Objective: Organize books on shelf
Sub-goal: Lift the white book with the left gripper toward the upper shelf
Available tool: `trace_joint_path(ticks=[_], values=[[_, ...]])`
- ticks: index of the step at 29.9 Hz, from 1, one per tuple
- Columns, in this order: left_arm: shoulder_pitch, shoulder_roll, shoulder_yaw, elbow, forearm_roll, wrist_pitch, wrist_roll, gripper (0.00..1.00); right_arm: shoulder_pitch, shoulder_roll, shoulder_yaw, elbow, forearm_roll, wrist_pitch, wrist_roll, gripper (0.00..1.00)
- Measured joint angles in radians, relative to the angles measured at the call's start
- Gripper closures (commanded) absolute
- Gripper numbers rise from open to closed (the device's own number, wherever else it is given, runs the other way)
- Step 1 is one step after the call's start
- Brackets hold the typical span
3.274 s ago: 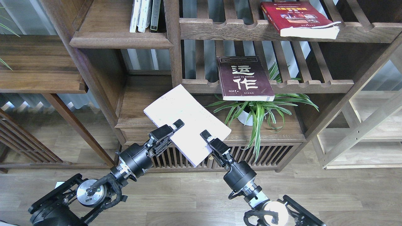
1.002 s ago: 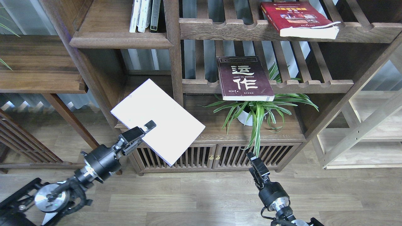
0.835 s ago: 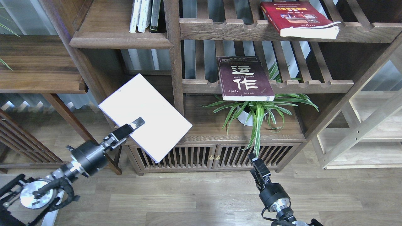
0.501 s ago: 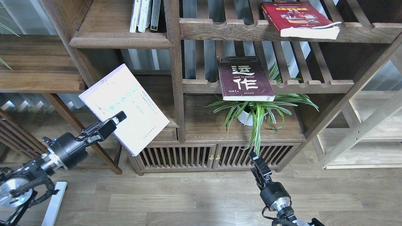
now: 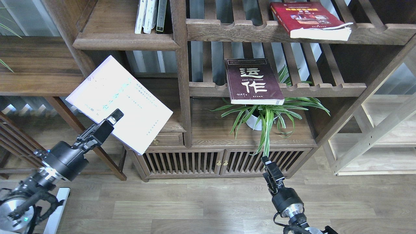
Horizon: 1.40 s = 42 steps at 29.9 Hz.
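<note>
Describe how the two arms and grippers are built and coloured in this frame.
Both arms are matte black, built from rounded cylindrical segments with bright metal rings at the wrists. The left gripper has blocky black fingers with a pale pad at the tip. The right gripper is slim and dark. Thin black cables loop beside the silver joint discs at the lower edge. No sleeves or readable markings show.

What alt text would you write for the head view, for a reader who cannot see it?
The left tool holds a pale lavender-white book by its edge, in the air before a dark bookcase. A maroon book and a red book lie on slatted racks; the right tool hangs low, holding nothing.
</note>
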<state>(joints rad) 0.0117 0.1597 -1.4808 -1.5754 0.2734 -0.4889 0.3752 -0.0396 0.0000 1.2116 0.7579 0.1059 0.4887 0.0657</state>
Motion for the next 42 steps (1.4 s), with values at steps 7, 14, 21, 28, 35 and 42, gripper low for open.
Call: trace_joint_path(ticks=[7, 14, 21, 28, 35, 42], values=[[0.003, -0.023, 0.049, 0.018, -0.204, 0.000, 0.006, 0.97, 0.000, 0.000, 0.017, 0.001, 0.006, 0.000, 0.000, 0.01], [0.022, -0.054, 0.048, 0.020, -0.263, 0.000, -0.007, 0.98, 0.004, 0.000, 0.017, 0.002, 0.011, 0.000, 0.000, 0.01], [0.043, -0.077, 0.044, 0.015, -0.271, 0.000, -0.001, 0.98, 0.004, 0.000, 0.017, 0.002, 0.016, 0.000, 0.001, 0.01], [0.050, -0.028, -0.004, -0.027, -0.144, 0.000, 0.016, 0.98, 0.000, 0.000, 0.017, 0.005, 0.021, 0.000, 0.000, 0.01], [0.051, 0.018, -0.118, -0.134, -0.022, 0.000, 0.058, 0.98, 0.005, 0.000, 0.017, -0.002, 0.039, 0.000, 0.002, 0.01], [0.037, 0.025, -0.250, -0.195, 0.004, 0.000, 0.113, 0.98, 0.017, -0.023, 0.016, -0.007, 0.043, 0.000, -0.006, 0.01]])
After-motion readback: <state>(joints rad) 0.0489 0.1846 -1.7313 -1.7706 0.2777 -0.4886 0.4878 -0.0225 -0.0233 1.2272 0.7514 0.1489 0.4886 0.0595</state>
